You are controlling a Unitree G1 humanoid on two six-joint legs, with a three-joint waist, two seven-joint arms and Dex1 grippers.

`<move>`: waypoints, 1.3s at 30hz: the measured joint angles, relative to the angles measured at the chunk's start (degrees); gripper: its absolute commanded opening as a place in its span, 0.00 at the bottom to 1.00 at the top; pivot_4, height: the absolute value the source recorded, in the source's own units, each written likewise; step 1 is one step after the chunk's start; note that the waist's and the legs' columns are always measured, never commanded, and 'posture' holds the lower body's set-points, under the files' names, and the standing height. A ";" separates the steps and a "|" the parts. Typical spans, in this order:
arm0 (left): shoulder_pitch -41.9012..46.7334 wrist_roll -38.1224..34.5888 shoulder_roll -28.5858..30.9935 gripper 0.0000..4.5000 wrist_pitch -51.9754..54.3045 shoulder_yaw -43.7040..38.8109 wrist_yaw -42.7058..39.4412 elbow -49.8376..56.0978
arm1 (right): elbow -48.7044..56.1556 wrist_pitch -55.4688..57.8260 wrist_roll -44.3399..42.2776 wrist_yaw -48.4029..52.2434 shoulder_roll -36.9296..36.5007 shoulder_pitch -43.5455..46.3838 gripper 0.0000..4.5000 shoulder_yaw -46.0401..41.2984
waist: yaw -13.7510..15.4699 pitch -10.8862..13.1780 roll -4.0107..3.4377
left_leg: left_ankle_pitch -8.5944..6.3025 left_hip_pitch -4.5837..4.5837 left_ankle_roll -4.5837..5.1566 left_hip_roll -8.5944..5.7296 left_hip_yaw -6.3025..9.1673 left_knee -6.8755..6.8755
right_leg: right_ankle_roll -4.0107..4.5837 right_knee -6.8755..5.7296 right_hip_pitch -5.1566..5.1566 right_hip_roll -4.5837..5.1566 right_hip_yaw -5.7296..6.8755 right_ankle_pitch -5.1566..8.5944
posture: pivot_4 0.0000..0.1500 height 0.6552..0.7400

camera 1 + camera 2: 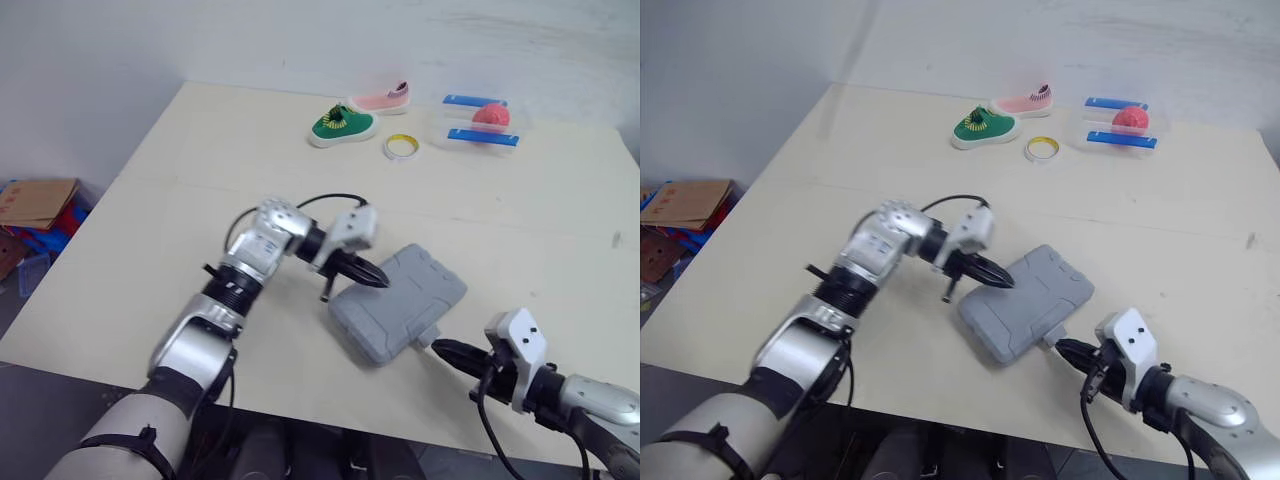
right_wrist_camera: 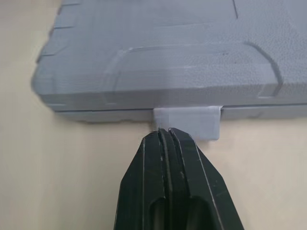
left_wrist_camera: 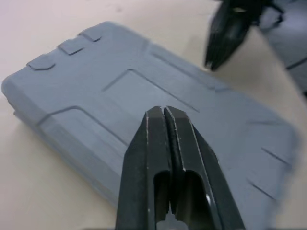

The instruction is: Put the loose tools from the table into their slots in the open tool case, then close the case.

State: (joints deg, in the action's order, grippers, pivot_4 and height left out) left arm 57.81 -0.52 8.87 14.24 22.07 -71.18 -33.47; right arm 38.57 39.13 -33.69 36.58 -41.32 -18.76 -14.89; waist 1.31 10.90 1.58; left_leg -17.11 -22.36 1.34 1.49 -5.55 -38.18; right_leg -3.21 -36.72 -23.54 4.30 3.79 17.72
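1. One pale worktop (image 1: pixel 200 180) carries everything. Its near half holds the task's thing, and its far edge holds a few unrelated items.
2. The grey tool case (image 1: pixel 400 305) lies flat near the front edge of the worktop, turned at an angle, with its lid already down. Judging from that, the loading looks done and the step in hand is the closing.
3. The left claw (image 1: pixel 365 275) has its two fingers pressed together with nothing between them. Its tip is over the left part of the lid. It seems to be moving quickly just above the lid, not pressing on it.
4. The right claw (image 2: pixel 163 134) is also pinched together and empty. Its tip is right at the case's near side wall.
5. A green shoe (image 1: pixel 342 124), a pink shoe (image 1: pixel 382 99) and a clear box with blue strips (image 1: pixel 478 125) sit well apart from the case at the far edge.
6. The latch tab (image 2: pixel 188 120) juts out from the seam of the case, just beside the right claw's tip. It looks not yet snapped home.
7. The next move probably calls for a short, firm push of the tab against the case wall while the left claw steadies the lid. If the push goes off-centre, the case could skid instead of latching.
8. A tape roll (image 1: pixel 401 147) lies near the green shoe.
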 measured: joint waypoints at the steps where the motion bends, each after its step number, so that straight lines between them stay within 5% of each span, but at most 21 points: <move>1: -0.02 0.39 -0.49 0.00 -0.71 0.42 0.79 -0.83 | -0.29 0.20 0.00 -0.15 0.00 0.26 0.01 0.05 | -0.14 0.00 0.00 | 0.02 0.00 -0.03 0.02 -0.01 0.03 | 0.00 -0.01 -0.03 -0.03 0.00 0.00 | 1.00 0.89; 12: -0.69 1.06 0.89 0.00 -5.43 4.08 -3.58 1.08 | -2.91 2.09 2.17 -1.75 0.21 5.38 0.01 5.41 | -0.20 -0.03 -0.05 | 0.08 0.16 -0.14 0.08 0.03 0.04 | 0.11 -0.15 0.07 -0.07 0.00 0.05 | 1.00 0.89; 39: -2.26 7.15 0.93 0.00 -16.83 3.55 1.52 -2.16 | -16.21 -2.62 9.00 1.45 8.89 14.71 0.01 12.21 | -2.83 -0.88 0.70 | 0.04 1.20 -0.28 0.25 0.05 0.31 | 0.27 0.30 1.15 -0.03 0.00 -0.06 | 1.00 0.89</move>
State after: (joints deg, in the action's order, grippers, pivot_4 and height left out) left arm 55.55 6.64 9.80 -2.60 25.63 -69.65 -35.64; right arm 22.36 36.51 -24.69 38.03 -32.43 -4.04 -2.68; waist -1.52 10.01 2.28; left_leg -17.07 -21.16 1.06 1.75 -5.50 -37.87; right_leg -2.95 -36.42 -22.39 4.27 3.79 17.67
